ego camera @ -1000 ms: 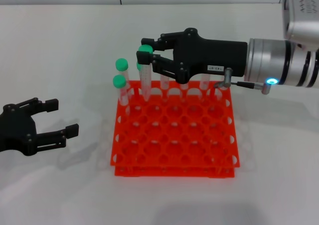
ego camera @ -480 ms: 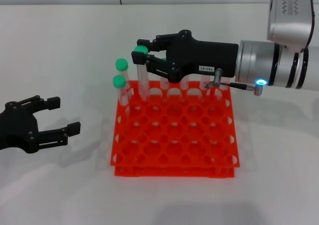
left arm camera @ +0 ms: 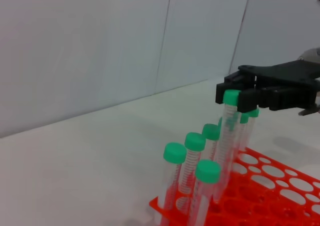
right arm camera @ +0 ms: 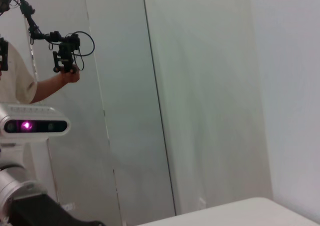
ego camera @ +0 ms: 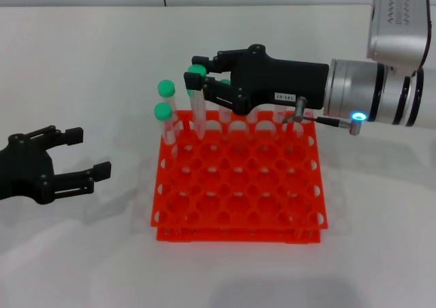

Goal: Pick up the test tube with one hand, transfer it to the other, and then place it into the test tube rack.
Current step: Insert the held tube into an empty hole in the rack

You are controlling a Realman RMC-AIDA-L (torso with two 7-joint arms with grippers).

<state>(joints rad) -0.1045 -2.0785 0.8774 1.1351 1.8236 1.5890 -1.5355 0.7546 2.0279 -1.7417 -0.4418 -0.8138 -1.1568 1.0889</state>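
Handover looked done: right hand (ego camera: 195,78), upper centre, pinched the test tube (ego camera: 198,103) by its green cap, bottom entering the test tube rack (ego camera: 238,192); release remained; left hand (ego camera: 85,155) idle, spread, empty.

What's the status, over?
Right gripper shut on test tube, tube in rack rear hole. Left gripper open, parked left of rack. Neighbouring tubes close.

Lab bench, orange test tube rack (ego camera: 238,185), green-capped tubes (left arm camera: 192,171), white tabletop (ego camera: 82,63)
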